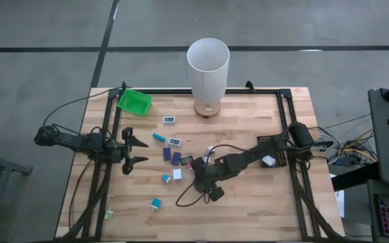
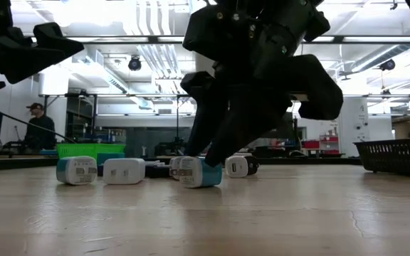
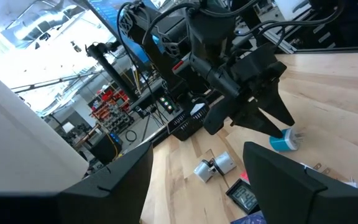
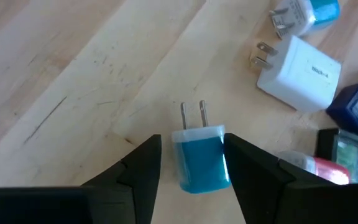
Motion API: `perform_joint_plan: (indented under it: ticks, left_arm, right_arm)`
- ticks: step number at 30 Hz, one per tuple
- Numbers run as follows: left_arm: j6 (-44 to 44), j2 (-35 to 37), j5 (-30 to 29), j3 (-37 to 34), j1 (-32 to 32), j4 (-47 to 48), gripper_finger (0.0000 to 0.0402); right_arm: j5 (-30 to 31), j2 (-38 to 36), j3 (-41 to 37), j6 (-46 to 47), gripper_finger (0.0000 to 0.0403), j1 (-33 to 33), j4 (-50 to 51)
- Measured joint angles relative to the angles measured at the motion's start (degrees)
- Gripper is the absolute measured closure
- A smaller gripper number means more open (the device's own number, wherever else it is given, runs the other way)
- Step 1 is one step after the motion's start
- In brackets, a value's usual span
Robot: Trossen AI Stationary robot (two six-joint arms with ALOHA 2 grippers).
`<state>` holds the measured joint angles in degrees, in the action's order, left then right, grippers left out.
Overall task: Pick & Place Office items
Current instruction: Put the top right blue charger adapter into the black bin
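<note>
A teal charger plug (image 4: 201,158) with two metal prongs lies on the wooden table near its middle, also seen as the teal plug (image 2: 201,173) in the low view. My right gripper (image 4: 191,140) slants down over it, open, one finger on each side of its body. Several more office items lie close by: a white plug (image 4: 300,71), a teal-and-white one (image 4: 306,15) and dark blue pieces (image 1: 171,156). My left gripper (image 1: 137,150) waits open and level at the table's left side, holding nothing. My right gripper comes at the teal plug slanting down from the table's right side. One finger (image 4: 241,162) lies against the side of the plug's body (image 4: 224,155). The other finger (image 4: 145,165) stands a thin gap off the opposite side. The plug lies flat on the table.
A tall white cylinder (image 1: 208,67) stands at the far edge, with a green tray (image 1: 134,101) at the far left and a black tray (image 2: 397,153) to the right. Loose teal pieces (image 1: 156,203) lie toward the near left. A person (image 2: 38,128) stands in the room beyond.
</note>
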<state>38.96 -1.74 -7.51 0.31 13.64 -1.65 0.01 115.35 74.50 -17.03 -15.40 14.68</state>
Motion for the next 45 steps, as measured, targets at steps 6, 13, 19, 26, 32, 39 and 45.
perform_joint_plan:
  ticks: [6, 13, 19, 26, 32, 39, 45]
  left_arm:
    - [0.0, -0.02, 0.0, -0.01, 0.01, 0.0, 0.0145]
    - [0.0, -0.02, 0.0, 0.01, -0.01, 0.0, 0.0145]
    - [0.0, -0.02, -0.01, 0.0, -0.01, 0.0, 0.0145]
    - [0.0, -0.02, -0.02, 0.0, 0.0, 0.0, 0.0145]
    - [0.0, -0.02, 0.0, 0.01, 0.01, 0.0, 0.0145]
    - [0.0, -0.02, -0.02, 0.0, -0.01, 0.0, 0.0145]
    - [0.0, -0.02, -0.02, 0.0, 0.0, 0.0, 0.0145]
  right_arm:
    - [-0.46, 0.0, -0.04, -0.33, 0.0209, 0.36, 0.11]
    - [-2.7, 0.0, -1.32, 0.9, 0.0195, 1.61, -0.15]
    - [-3.37, -0.08, -1.83, 1.11, 0.02, 1.52, -0.66]
    - [-5.28, 1.95, -1.8, 1.66, 0.0213, 1.71, -0.74]
    - [-6.38, 2.72, -0.98, 1.63, 0.0229, 1.97, -0.8]
    - [-6.12, 2.48, -1.01, 1.63, 0.0234, 1.99, -0.72]
    - [-6.12, 2.4, -1.01, 2.68, 0.0262, 2.05, -0.73]
